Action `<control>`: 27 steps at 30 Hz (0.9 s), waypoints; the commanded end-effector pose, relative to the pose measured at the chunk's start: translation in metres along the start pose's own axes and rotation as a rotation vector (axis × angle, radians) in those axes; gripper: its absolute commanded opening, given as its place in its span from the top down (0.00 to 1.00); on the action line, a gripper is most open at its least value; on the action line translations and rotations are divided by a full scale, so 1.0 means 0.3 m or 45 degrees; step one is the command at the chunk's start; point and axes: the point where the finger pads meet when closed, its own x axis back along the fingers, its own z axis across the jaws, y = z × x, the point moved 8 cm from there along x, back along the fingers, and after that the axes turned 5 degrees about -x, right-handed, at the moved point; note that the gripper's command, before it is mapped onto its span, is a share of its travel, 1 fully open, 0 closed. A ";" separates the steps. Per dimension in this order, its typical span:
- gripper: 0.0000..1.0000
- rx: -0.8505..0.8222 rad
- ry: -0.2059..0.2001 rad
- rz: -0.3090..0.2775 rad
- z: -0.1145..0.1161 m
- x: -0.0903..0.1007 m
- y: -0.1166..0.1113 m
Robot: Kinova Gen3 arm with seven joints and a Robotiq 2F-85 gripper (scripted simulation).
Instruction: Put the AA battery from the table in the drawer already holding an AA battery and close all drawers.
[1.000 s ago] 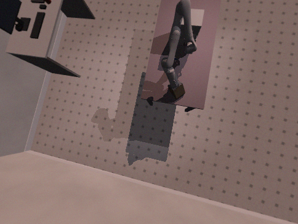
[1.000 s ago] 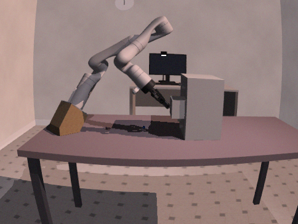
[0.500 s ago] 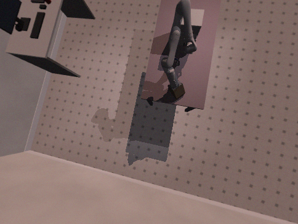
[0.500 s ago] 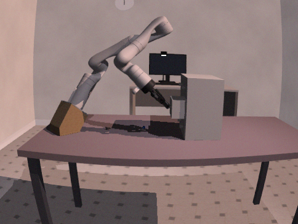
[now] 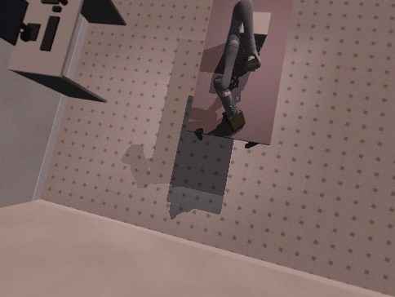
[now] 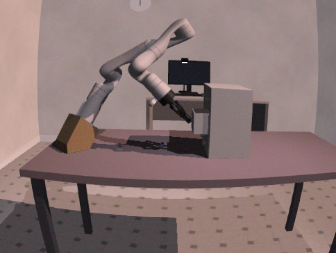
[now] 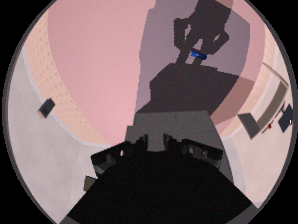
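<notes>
The blue AA battery [image 5: 233, 78] [image 6: 162, 144] [image 7: 198, 55] lies on the table in shadow, in front of the chest. The light grey chest [image 5: 262, 22] [image 6: 229, 121] stands upright. One drawer [image 6: 198, 121] sticks partly out of its front, about mid-height, and looks level. My gripper [image 6: 189, 121] [image 7: 155, 138] points obliquely down at this drawer's front. It is partly open, with a narrow gap and nothing seen between the fingertips. Whether they touch the drawer front cannot be told. The inside of the drawer and the battery in it are hidden.
The pink table [image 5: 261, 110] [image 6: 278, 163] [image 7: 95, 65] carries the robot's brown base block [image 5: 235, 121] [image 6: 77, 135] at the end opposite the chest. Shadows of the arm and chest fall around the battery. A desk with a monitor [image 6: 189, 72] stands beyond the table.
</notes>
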 end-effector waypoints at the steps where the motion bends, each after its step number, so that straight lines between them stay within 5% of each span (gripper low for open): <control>1: 0.67 0.000 -0.001 -0.002 -0.001 0.003 -0.001; 18: 0.67 -0.008 0.008 0.034 -0.012 0.111 -0.101; 27: 0.67 -0.005 0.017 0.031 -0.015 0.118 -0.109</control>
